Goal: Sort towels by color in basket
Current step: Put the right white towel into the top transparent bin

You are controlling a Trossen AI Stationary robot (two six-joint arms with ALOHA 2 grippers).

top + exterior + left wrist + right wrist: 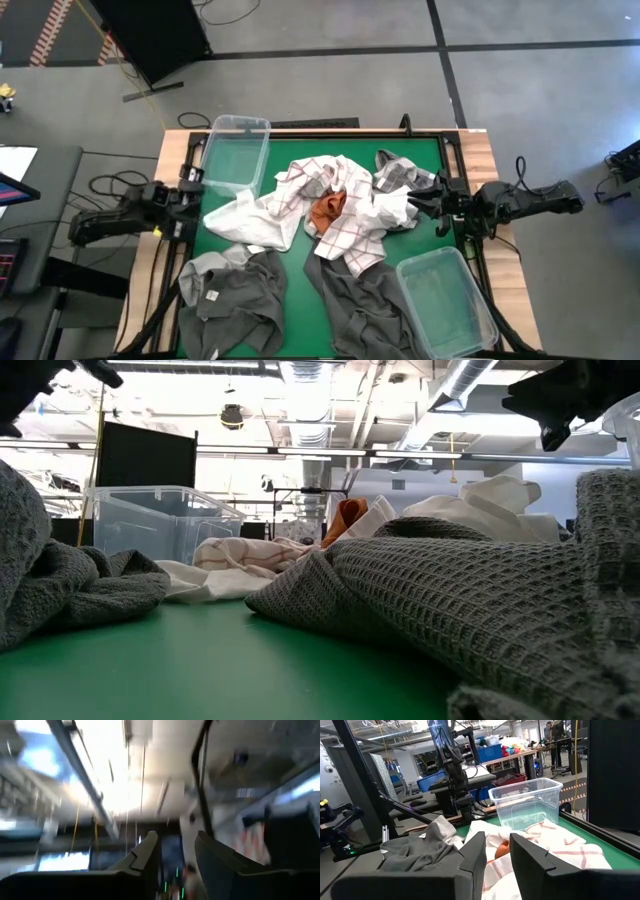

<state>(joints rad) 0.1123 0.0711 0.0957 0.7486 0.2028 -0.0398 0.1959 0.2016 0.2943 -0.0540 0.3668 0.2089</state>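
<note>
At table centre, the towels (pixel 320 215) lay in one mixed heap: grid-lined white pieces (pixel 350 235) over a rust orange piece (pixel 327 210), with dark grey pieces (pixel 240 295) at six and seven o'clock. No towel lay in either clear bin (pixel 238 150), so sorting was judged not begun. The left gripper (pixel 190 205) was moving at nine o'clock and the right gripper (pixel 418 203) waited at three o'clock, both parted slightly and grasping nothing, probably to keep the heap accessible. Most of the orange towel stayed buried, and the left wrist view was too blurred to read.
</note>
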